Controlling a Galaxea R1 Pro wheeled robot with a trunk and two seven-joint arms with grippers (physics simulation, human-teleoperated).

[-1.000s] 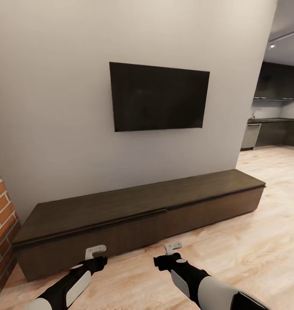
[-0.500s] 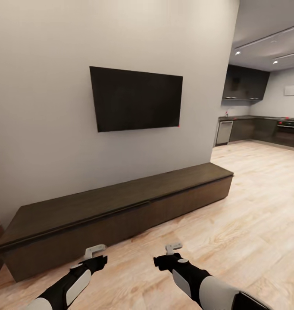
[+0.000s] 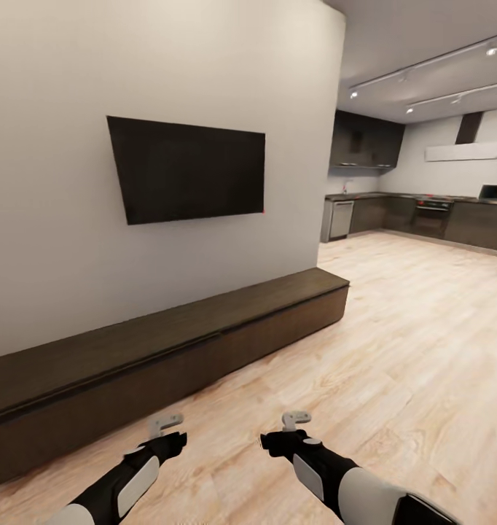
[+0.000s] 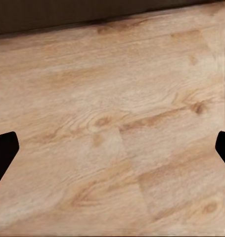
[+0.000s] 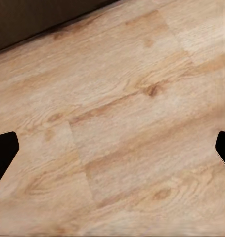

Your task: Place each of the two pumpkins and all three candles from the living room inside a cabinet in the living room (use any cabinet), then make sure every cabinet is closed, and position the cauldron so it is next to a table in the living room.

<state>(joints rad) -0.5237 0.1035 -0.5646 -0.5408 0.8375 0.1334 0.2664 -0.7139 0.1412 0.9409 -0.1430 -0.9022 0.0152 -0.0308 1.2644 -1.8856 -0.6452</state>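
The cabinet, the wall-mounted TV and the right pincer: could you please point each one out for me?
cabinet (image 3: 168, 332): head view, on its flat dark-brown top.
TV (image 3: 186, 171): head view, middle of the black screen.
right pincer (image 3: 296, 418): head view, between its two pale fingertips, over the wood floor.

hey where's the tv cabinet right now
In the head view, the cabinet runs along the grey wall at left, directly under the wall-mounted TV, drawers shut, just ahead of the left gripper.

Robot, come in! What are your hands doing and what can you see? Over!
Left gripper open, empty. Right gripper open, empty. Cabinet ahead, fronts shut. Bare wood floor between, nothing blocking.
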